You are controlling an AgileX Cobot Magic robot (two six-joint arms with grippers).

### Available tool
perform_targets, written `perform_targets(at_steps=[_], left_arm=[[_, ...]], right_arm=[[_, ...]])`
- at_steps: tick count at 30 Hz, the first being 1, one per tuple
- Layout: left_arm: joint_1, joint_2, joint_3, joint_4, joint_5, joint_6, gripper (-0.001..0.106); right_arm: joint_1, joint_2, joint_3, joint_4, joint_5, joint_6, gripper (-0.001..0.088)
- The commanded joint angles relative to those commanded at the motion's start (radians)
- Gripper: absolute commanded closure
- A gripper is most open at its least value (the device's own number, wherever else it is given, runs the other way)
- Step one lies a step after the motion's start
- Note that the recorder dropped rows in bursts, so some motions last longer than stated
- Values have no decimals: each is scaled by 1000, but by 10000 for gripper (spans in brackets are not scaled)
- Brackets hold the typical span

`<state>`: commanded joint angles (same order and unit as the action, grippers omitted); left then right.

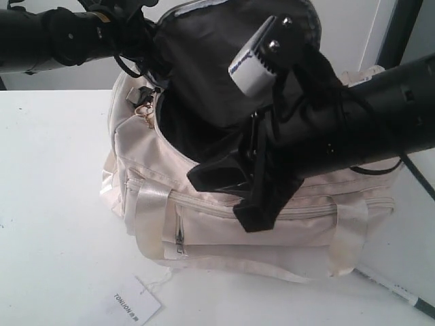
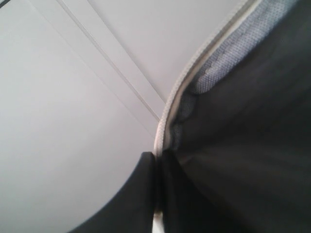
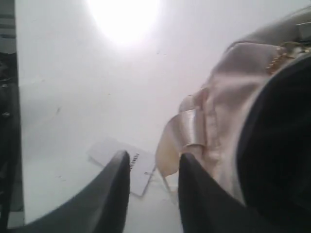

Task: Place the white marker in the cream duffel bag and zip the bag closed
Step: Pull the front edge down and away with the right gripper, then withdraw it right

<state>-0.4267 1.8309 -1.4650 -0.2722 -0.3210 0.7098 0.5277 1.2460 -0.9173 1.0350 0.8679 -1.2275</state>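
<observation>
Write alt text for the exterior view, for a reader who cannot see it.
A cream duffel bag sits on a white table, its top flap held up by the left arm, showing dark lining. The right arm's open tool hangs at the bag's front rim.

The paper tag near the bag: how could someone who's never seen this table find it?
Start at the cream duffel bag standing open on the white table. Below its left front corner in the exterior view, a small white paper tag lies flat. Unlike anything nearby, it is a flat card with dark printed lettering.
</observation>
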Motion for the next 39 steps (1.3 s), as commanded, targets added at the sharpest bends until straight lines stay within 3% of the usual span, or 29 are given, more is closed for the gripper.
perform_targets(at_steps=[3,4,9,16,26,34,39], left_arm=[[0,0,0,0,0,0,1053],[0,0,0,0,0,0,1053],[0,0,0,0,0,0,1053],[0,0,0,0,0,0,1053],[0,0,0,0,0,0,1053],[0,0,0,0,0,0,1053],[0,0,0,0,0,0,1053]], right_arm=[[0,0,0,0,72,2,863],[0,0,0,0,76,2,868],[0,-1,0,-95,87,120,868],[0,-1,0,-266,205,254,868],[0,-1,0,-590,306,536,868],[0,-1,0,-727,322,706,868],[0,-23,0,-749,322,721,868]])
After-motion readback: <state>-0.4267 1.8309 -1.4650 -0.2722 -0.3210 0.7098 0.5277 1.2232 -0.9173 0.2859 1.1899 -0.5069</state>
